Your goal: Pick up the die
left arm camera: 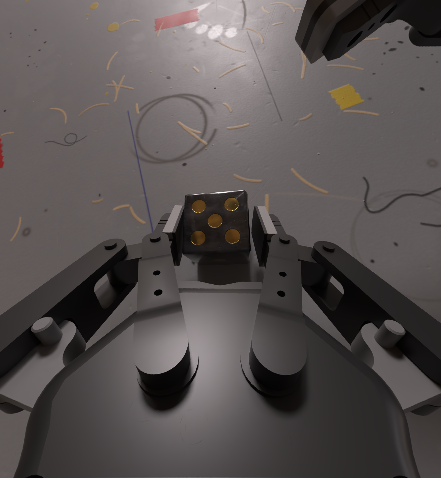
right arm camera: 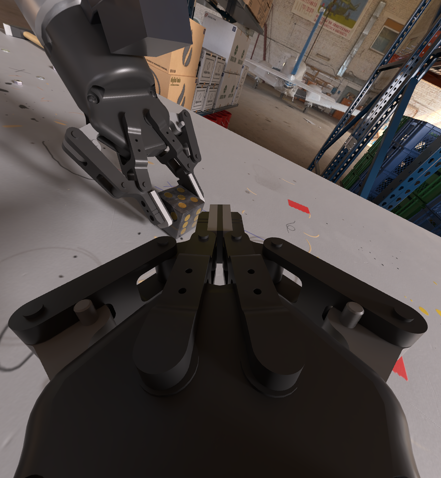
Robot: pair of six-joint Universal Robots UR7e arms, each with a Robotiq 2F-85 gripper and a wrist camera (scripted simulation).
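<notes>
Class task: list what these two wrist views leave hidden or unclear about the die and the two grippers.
- Die underside: left wrist view, hidden beneath it.
- Left gripper contact: a slim gap shows beside one finger; grip unconfirmed.
- Die's table contact: right wrist view, partly covered by the right gripper and left fingers.
- Right gripper: cropped at the left wrist view's top corner.
</notes>
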